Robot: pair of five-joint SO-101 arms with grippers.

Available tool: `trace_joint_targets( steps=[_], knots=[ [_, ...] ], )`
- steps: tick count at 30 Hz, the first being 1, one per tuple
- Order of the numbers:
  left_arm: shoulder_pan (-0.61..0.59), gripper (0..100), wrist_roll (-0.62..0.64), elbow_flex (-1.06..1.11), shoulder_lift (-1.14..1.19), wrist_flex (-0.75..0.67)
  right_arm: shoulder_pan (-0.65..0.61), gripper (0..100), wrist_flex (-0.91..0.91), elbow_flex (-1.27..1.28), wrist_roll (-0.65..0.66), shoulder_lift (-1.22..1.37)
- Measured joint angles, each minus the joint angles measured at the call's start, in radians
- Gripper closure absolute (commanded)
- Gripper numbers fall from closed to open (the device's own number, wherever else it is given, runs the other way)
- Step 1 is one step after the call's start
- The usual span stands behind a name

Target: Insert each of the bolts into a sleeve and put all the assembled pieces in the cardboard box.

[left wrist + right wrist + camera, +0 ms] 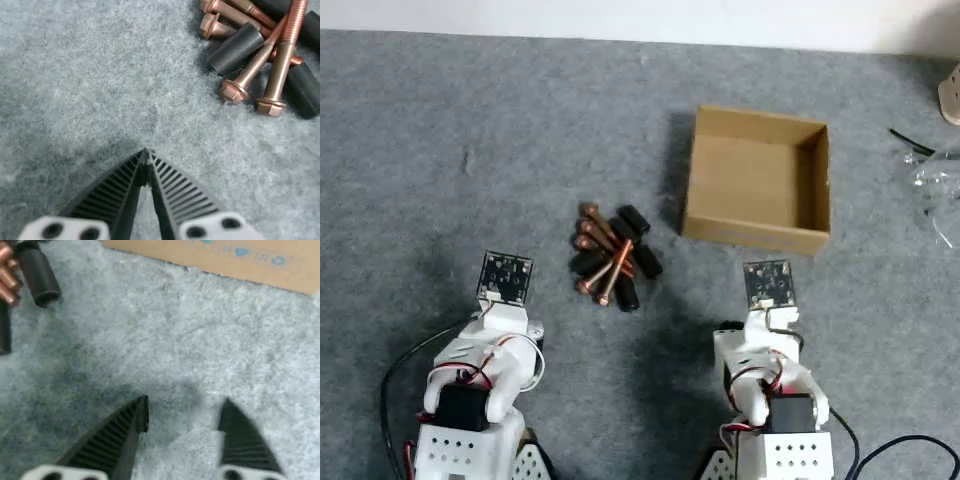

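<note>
Your left gripper (147, 159) is clenched shut w/ nothing in it, over the tabletop (440, 130) near the bolts (282, 65) and sleeves (236, 48), all heaped loose mid-tabletop. Your right gripper (185, 412) is almost shut, jaws closing, just short of the cardboard box (755, 235) near wall; box sits twd the far right edge.

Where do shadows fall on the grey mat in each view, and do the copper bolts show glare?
High view: soft shadow on the mat beside the cardboard box, on the side facing the bolts. Left wrist view: bright streaks along the bolt shafts, shadow around the shut left gripper. Right wrist view: a dark patch ahead of the almost shut right gripper.
</note>
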Motion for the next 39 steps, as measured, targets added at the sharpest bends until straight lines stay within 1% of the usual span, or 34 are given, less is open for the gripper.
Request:
trace_joint_targets(
  steps=[4, 6, 7, 8, 10, 11, 12, 14, 16, 18, 22, 25, 29, 31, 34, 39],
  knots=[
    [-0.002, 99, 0.0, 0.0, 0.0, 0.0, -0.003, 99.4, 0.0, 0.0, 0.0, 0.0],
    [-0.029, 97, -0.02, -0.002, 0.0, 0.0, -0.005, 99.4, -0.002, 0.0, 0.0, 0.0],
    [-0.061, 96, -0.064, -0.012, 0.0, 0.003, -0.005, 99.4, -0.002, 0.0, 0.0, 0.0],
    [-0.1, 95, -0.135, -0.041, 0.0, 0.026, -0.005, 99.4, -0.002, 0.0, 0.0, 0.0],
    [-0.206, 95, -0.304, -0.144, -0.002, 0.068, -0.005, 99.4, -0.002, 0.0, 0.0, 0.0],
    [-0.25, 95, -0.354, -0.203, 0.0, 0.069, -0.005, 99.4, -0.002, 0.0, 0.0, 0.0],
    [-0.288, 95, -0.37, -0.267, -0.002, 0.069, -0.005, 99.4, -0.002, 0.0, 0.0, 0.0],
    [-0.336, 95, -0.344, -0.408, -0.003, 0.069, -0.005, 99.4, -0.002, 0.0, 0.0, 0.0],
    [-0.347, 95, -0.342, -0.54, -0.006, 0.061, -0.005, 99.4, -0.002, 0.0, 0.0, 0.0],
    [-0.353, 95, -0.342, -0.64, 0.04, 0.037, -0.005, 99.4, -0.002, 0.0, 0.0, 0.0],
    [-0.353, 95, -0.342, -0.778, 0.261, -0.018, -0.005, 99.4, -0.002, 0.0, 0.0, 0.0],
    [-0.353, 95, -0.342, -0.878, 0.509, -0.031, -0.005, 99.4, -0.002, 0.0, 0.0, 0.0],
    [-0.313, 96, -0.336, -0.964, 0.872, -0.04, -0.005, 99.4, -0.002, 0.0, 0.0, 0.0],
    [-0.287, 96, -0.315, -0.974, 1.028, -0.052, -0.005, 99.4, -0.002, 0.0, 0.0, 0.0],
    [-0.25, 96, -0.256, -0.974, 1.22, -0.12, -0.005, 99.4, -0.002, 0.0, 0.0, 0.0],
    [-0.183, 96, -0.15, -0.859, 1.399, -0.307, -0.005, 99.4, -0.002, 0.0, 0.0, 0.0]
  ],
)
